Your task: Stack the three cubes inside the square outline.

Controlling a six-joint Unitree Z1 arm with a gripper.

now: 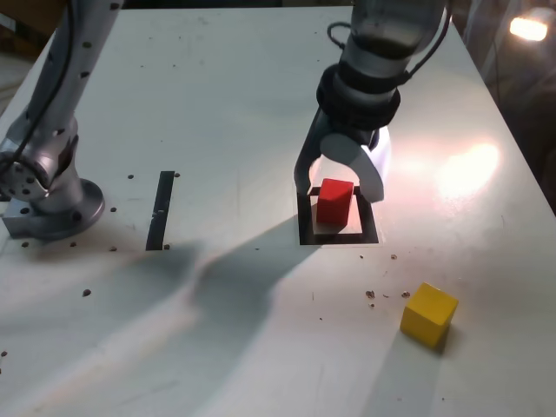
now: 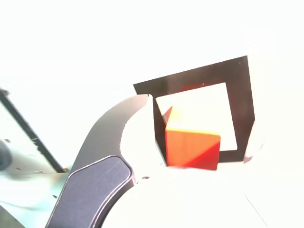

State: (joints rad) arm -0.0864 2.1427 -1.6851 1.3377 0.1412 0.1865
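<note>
Red cube (image 1: 334, 201) sits inside the square outline (image 1: 372, 235), apparently flat; wrist view glares. Gripper (image 1: 340, 181) straddles it, jaws released. First placement looks done. Next: lift clear, fetch yellow cube (image 1: 428, 314) from the surface (image 1: 217, 330).

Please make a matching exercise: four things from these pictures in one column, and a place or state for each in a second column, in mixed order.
Things
1. red cube
2. yellow cube
3. black strip
4. claw

Places or states
A. on bare table, near the exterior view's lower right
B. open, fingers on either side of a cube
C. inside the square outline
D. beside the arm's base

Pairs: 1-C, 2-A, 3-D, 4-B
</note>
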